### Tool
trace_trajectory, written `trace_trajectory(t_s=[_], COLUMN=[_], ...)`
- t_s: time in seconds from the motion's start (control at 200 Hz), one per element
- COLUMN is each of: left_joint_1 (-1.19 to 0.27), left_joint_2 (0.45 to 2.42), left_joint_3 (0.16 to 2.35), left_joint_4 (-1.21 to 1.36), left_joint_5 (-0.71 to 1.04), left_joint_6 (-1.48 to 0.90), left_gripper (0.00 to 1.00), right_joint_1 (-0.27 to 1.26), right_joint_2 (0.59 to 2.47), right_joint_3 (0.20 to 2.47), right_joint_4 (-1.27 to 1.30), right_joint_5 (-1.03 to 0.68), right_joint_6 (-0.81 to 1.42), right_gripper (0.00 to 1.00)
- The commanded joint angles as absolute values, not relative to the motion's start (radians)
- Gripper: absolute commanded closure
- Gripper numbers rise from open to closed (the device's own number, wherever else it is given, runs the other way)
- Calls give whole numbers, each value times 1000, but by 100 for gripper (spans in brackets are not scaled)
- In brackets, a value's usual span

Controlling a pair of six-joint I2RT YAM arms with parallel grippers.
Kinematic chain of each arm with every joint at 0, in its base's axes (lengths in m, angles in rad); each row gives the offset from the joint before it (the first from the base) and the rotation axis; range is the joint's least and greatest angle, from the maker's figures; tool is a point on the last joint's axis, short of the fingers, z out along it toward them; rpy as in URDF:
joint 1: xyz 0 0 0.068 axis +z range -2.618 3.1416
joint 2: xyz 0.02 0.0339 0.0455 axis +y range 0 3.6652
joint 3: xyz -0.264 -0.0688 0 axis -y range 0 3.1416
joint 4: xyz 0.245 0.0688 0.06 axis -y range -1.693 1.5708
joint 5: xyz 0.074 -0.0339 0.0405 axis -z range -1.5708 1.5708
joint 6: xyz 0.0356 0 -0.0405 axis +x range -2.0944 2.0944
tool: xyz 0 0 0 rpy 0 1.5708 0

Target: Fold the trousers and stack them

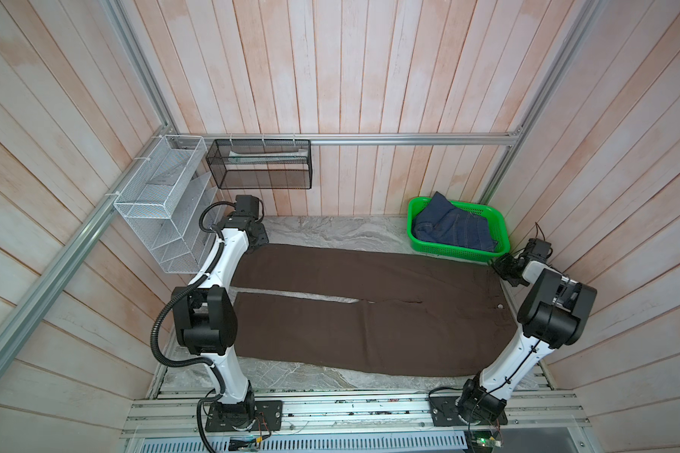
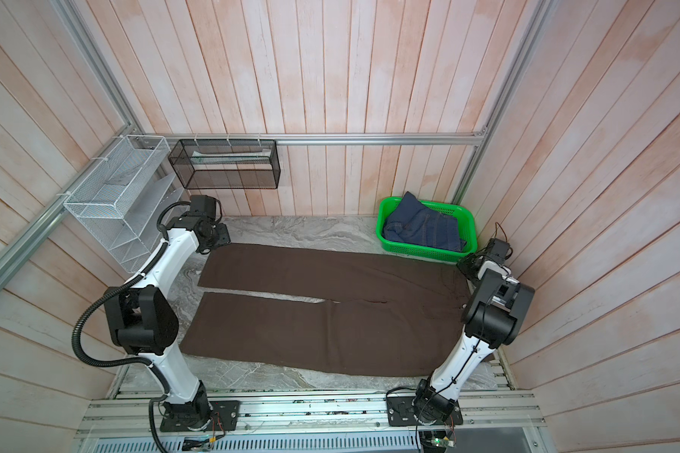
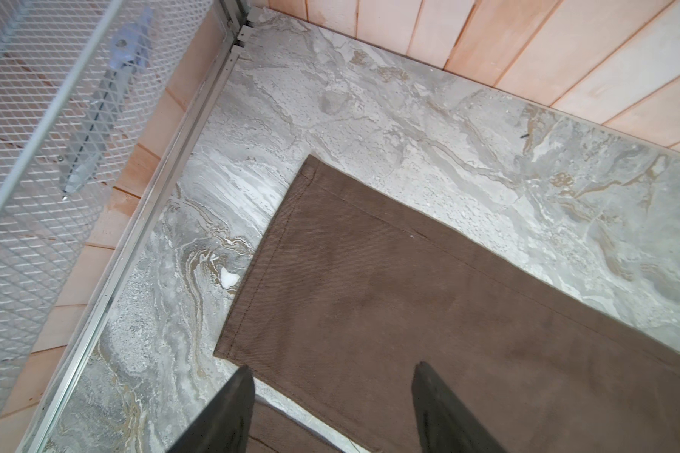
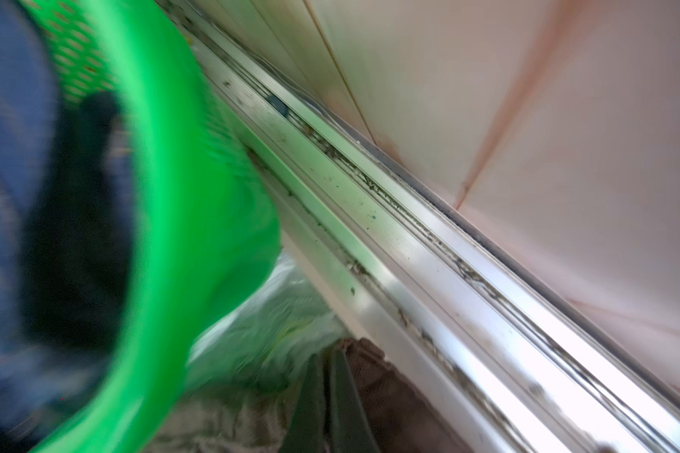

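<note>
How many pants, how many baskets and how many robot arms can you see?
Pants: 2 (dark brown fabric trousers, dark blue denim jeans)
Baskets: 3 (green plastic basket, white wire-mesh basket, black mesh basket)
Robot arms: 2 (left white-and-black arm, right white-and-black arm)
Total: 7

Grey-veined marble tabletop point(image 1: 330, 231), seen in both top views. Dark brown trousers point(image 1: 370, 333) lie flat on it at full length, with the legs running left and the waist at the right. A thin sliver of marble shows between the legs. A green basket point(image 1: 458, 254) stands on the far right corner, just beside the waist. Bare marble strips run along the far and near edges.
</note>
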State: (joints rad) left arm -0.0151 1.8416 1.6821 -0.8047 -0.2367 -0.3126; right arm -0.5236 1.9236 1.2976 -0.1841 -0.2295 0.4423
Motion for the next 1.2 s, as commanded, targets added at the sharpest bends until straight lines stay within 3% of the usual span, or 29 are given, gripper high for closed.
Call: trace_trajectory(t_s=[0.0,0.37,0.58,0.9,1.195], left_joint_1=[4,70,78,80,126], left_joint_2=[1808,1963,2145,2479,2599], left_joint_3=[1651,1722,1957,2355,2435], left_joint_4=[-779,-775,-829,-960,-988], left_joint_5=[-231,-163,-179,-237,-209], left_joint_6=[-296,-317,-343,-319,-319], left_gripper=[33,29,25,28,31], right_joint_1=[-520,-519,-509,-462,-422], right_joint_2=[1814,1581,1477,1428,1408], right_joint_3=[1250,1089,1009,974,983], right_joint_4=[-223,-255,-256,-269,-291], right_joint_5=[-214,-182,-164,-176,-187], right_joint_6=[453,475,488,488,477], right_gripper=[100,100,100,100,100])
